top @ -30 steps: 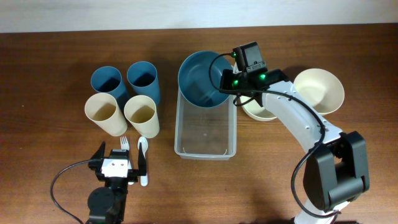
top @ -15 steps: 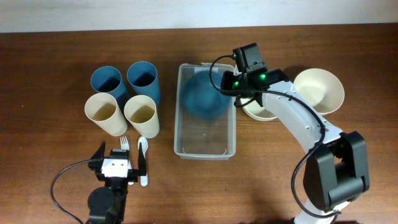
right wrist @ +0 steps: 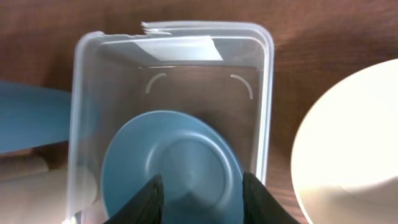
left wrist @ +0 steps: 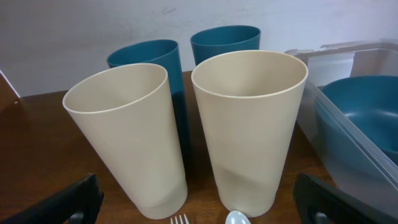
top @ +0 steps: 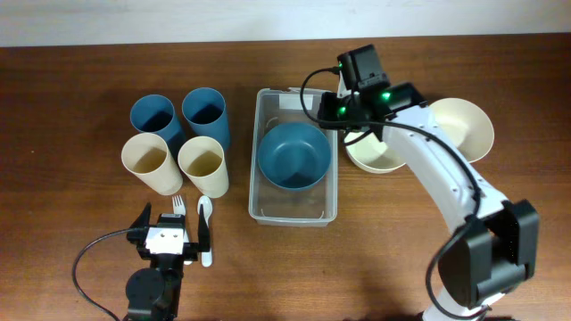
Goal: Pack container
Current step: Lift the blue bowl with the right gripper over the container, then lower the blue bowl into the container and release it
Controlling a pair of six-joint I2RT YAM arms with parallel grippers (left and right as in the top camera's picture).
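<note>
Letting go of the blue bowl (top: 292, 156) looks like the step in hand. It's lying upright inside the container (top: 294, 214), roughly mid-bin, with bare floor showing at both ends. Container is sitting mid-surface (top: 71, 107), betw. the four cups (top: 203, 165) and the two cream bowls (top: 459, 129).

R pincer (right wrist: 202, 198) is hanging above the container, over the bowl, fingers parted and clamping nothing (bowl is showing below the gap in the wrist view). L pincer (top: 169, 239) is sitting spread wide and empty near the front edge, just by the fork (top: 177, 206) and spoon (top: 205, 234).

Doing it well, imo:
- R should be rising straight up until the fingertips are clearing the rim, then swinging toward the cream bowls. A sideways exit is risking a snag on the thin wall and dragging the bin.
- Next bowl prob. should be nesting in the blue one, saving floor for the cups.
</note>
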